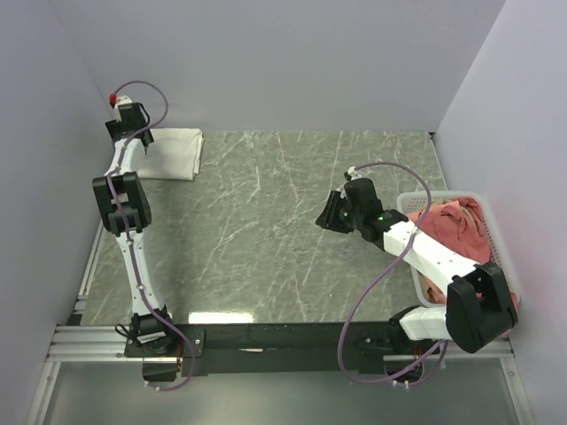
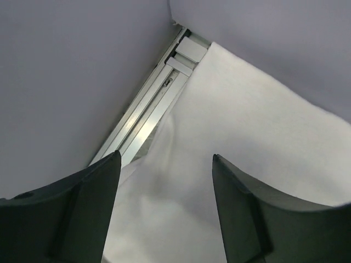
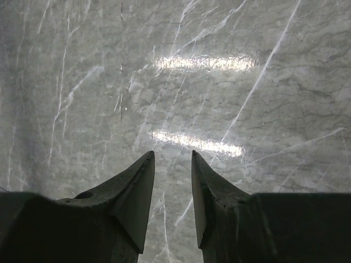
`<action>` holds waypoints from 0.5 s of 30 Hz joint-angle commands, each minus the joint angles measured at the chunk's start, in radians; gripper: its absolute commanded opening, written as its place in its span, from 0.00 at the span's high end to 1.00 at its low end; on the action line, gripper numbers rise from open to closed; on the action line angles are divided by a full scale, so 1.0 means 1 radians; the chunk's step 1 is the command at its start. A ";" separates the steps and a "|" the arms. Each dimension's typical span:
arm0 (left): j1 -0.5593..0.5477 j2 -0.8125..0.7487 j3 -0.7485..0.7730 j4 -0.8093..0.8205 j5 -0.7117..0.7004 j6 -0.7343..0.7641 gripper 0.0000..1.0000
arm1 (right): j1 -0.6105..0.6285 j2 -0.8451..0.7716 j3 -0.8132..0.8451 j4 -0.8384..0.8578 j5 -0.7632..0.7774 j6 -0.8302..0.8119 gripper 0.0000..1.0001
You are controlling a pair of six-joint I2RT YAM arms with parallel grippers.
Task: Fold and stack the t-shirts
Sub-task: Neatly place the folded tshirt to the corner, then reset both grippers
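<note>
While the right gripper [image 3: 173, 156] is hovering narrowly parted and empty beside the white slatted plastic basket [image 1: 409, 200] of crumpled salmon-pink t-shirts [image 1: 456, 226], the left gripper [image 2: 164, 159] is gaping wide above the folded cream t-shirt [image 1: 173, 152] at the far-left corner.

I am counting one white plastic slatted basket [image 1: 461, 195], one salmon-pink cloth heap [image 1: 456, 226] inside it, its separate shirts uncountable, and one folded cream cloth t-shirt [image 1: 173, 152] far left of it.

Your left arm [image 1: 133, 257] and right arm [image 1: 425, 252]: white links, black joints, looping purple cables [image 1: 353, 317]. A red cap [image 1: 113, 97] tips the left. Left claw [image 2: 166, 159] and right claw [image 3: 173, 156] are dark wedges.
</note>
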 commanded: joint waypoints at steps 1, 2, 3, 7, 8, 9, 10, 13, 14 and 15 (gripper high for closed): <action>-0.007 -0.173 -0.032 0.082 -0.009 -0.084 0.28 | -0.005 -0.041 0.017 0.039 0.023 0.006 0.59; -0.009 -0.185 -0.040 0.082 0.010 -0.098 0.28 | -0.005 -0.044 0.020 0.036 0.026 0.006 0.59; -0.012 -0.208 -0.054 0.083 0.016 -0.128 0.28 | -0.005 -0.047 0.021 0.035 0.029 0.007 0.59; -0.015 -0.260 -0.090 0.050 0.077 -0.239 0.27 | -0.005 -0.079 0.021 0.013 0.055 0.012 0.59; -0.019 -0.272 -0.103 0.039 0.088 -0.265 0.25 | -0.003 -0.084 0.021 0.009 0.068 0.013 0.59; -0.024 -0.304 -0.142 0.030 0.122 -0.286 0.19 | -0.005 -0.090 0.021 0.004 0.073 0.016 0.59; -0.033 -0.326 -0.171 0.014 0.126 -0.326 0.14 | -0.005 -0.105 0.018 0.004 0.078 0.015 0.59; -0.088 -0.458 -0.349 0.025 0.116 -0.385 0.08 | -0.006 -0.154 0.009 0.010 0.102 0.009 0.59; -0.108 -0.498 -0.403 0.042 0.110 -0.402 0.07 | -0.006 -0.171 0.006 0.010 0.111 0.010 0.59; -0.149 -0.585 -0.517 0.061 0.108 -0.417 0.07 | -0.005 -0.185 0.011 0.009 0.118 0.010 0.59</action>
